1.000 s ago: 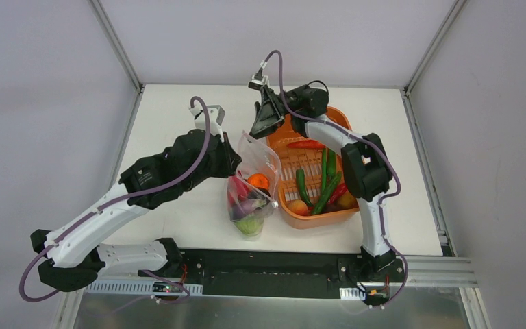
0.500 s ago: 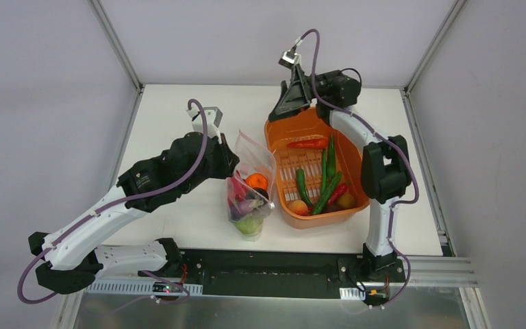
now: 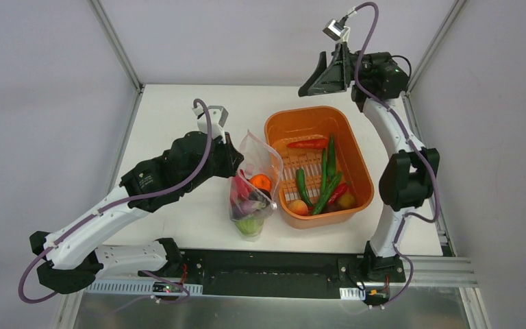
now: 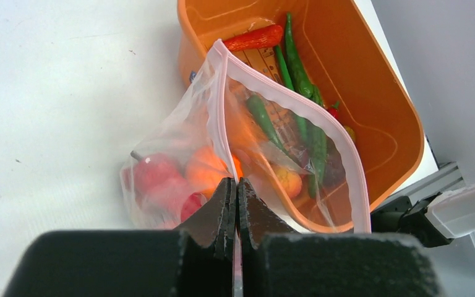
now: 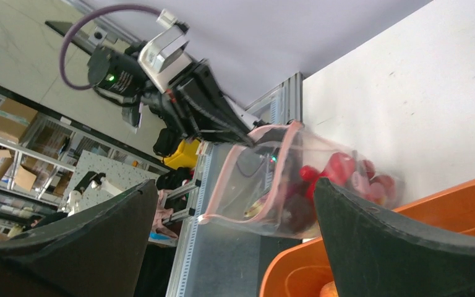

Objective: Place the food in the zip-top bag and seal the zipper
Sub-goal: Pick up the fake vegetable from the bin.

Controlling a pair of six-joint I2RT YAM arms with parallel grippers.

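Observation:
The clear zip-top bag (image 3: 253,179) stands on the table left of the orange tub, its mouth gaping. Its pink zipper (image 4: 287,104) runs round the open rim. Inside the bag lie an orange piece (image 3: 259,181), a dark purple piece (image 3: 246,204) and a light green piece (image 3: 249,223). My left gripper (image 3: 235,155) is shut on the bag's left mouth edge, the jaws pinching film (image 4: 235,187). More food stays in the tub: a red pepper (image 3: 308,144), green peppers (image 3: 326,175) and red-yellow fruits (image 3: 299,206). My right gripper (image 3: 314,77) hangs open and empty, high above the table's back edge.
The orange tub (image 3: 359,159) sits at the right middle of the white table (image 3: 171,110), close against the bag. In the right wrist view the tub's rim (image 5: 297,272) lies below the bag (image 5: 266,185). Grey walls enclose the table on three sides.
My right arm has swung up and to the right, away from the bag's mouth to beyond the tub's far end, jaws opening wide. The left arm and bag have stayed put.

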